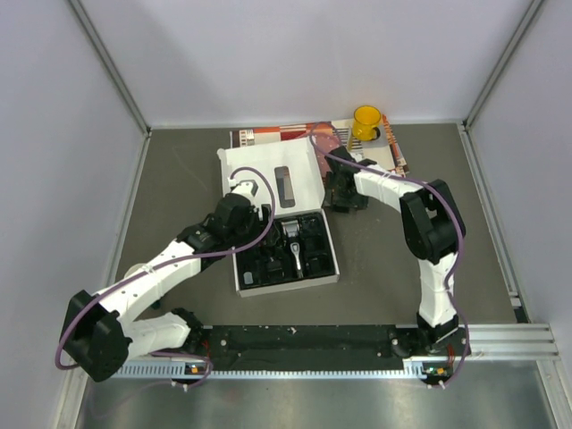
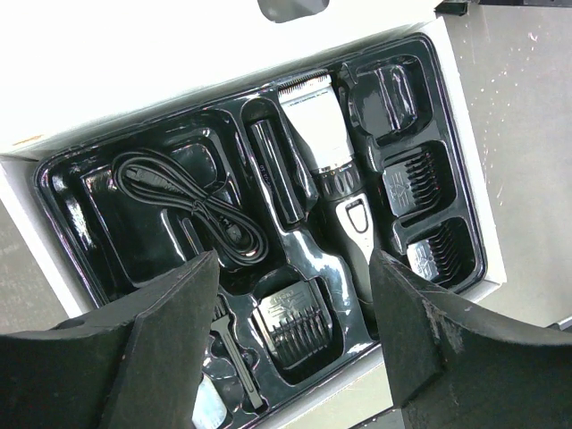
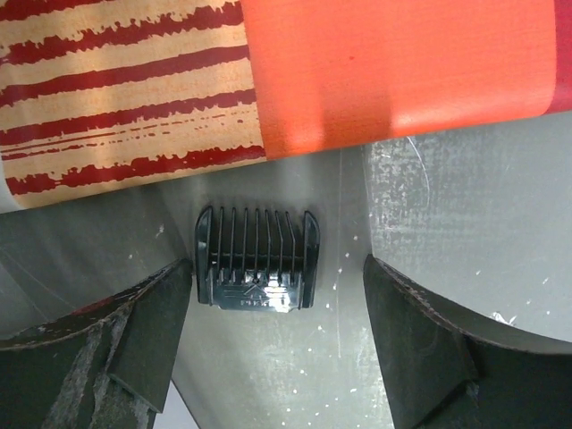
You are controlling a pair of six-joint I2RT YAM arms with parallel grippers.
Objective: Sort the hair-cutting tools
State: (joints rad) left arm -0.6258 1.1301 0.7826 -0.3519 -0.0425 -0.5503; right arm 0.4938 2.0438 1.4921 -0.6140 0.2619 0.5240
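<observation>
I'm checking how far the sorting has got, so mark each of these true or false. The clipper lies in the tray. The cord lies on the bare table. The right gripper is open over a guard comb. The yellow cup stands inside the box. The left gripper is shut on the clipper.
1. The clipper lies in the black tray. True.
2. The cord lies on the bare table. False: it is coiled in a tray compartment beside the clipper.
3. The right gripper is open over a guard comb lying on the table. True.
4. The yellow cup stands inside the box. False: it stands on printed paper at the back.
5. The left gripper is shut on the clipper. False: it hangs open above the tray, holding nothing.
</observation>
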